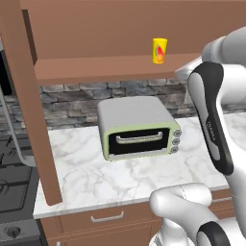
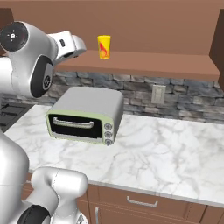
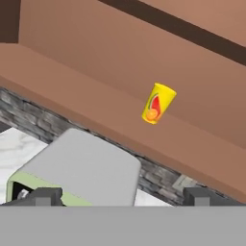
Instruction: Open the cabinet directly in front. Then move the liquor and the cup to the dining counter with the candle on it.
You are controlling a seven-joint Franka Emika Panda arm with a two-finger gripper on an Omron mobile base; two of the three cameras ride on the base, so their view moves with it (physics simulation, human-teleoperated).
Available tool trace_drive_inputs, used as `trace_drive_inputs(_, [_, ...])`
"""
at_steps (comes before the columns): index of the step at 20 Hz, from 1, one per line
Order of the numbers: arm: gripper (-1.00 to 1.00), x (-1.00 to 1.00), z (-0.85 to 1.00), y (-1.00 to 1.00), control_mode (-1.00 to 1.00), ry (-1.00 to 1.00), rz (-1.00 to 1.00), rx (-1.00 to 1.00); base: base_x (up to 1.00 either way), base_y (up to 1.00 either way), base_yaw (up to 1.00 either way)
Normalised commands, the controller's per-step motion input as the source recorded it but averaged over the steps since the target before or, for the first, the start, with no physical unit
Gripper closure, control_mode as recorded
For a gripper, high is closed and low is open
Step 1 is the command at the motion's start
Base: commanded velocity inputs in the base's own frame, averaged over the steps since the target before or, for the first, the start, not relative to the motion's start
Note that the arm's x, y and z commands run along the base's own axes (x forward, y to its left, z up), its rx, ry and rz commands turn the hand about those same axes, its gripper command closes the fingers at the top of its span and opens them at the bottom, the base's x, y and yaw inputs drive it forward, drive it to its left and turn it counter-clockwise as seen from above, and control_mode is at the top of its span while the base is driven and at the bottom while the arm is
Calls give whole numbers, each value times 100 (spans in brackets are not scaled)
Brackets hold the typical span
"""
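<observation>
The cabinet (image 1: 105, 70) stands open, its left door (image 1: 29, 105) swung out toward me. On its bottom board stands the yellow cup (image 1: 159, 50) (image 2: 104, 47) (image 3: 158, 103), upright and alone. My gripper (image 3: 122, 197) is open wide with nothing between its fingertips (image 3: 45, 196), and hangs in front of and below the cup, well short of it. The arm's wrist (image 2: 65, 43) sits to the left of the cup at shelf height. The liquor, the dining counter and the candle are out of view.
A pale green and grey toaster oven (image 1: 137, 127) (image 2: 85, 114) (image 3: 81, 168) stands on the marble counter (image 2: 166, 148) under the cabinet, just below my hand. A black stove (image 1: 12, 178) lies left, drawers (image 1: 108, 217) below, and the right cabinet door (image 2: 217, 39) is at the edge.
</observation>
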Motion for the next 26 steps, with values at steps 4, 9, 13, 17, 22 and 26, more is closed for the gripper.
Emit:
trace_drive_inputs(4, [-100,11,0,0,-100,-4,0,4,0,0,0])
trace_drive_inputs(9, [-100,11,0,0,-100,-3,0,4,0,0,0])
trace_drive_inputs(13, [-100,6,0,0,-100,0,0,2,0,0,0])
trace_drive_inputs(17, [-100,4,2,0,-100,0,0,0,0,0,0])
trace_drive_inputs(22, [-100,10,4,0,-100,3,0,0,0,0,0])
trace_drive_inputs(26, [-100,19,0,0,-100,7,0,0,0,0,0])
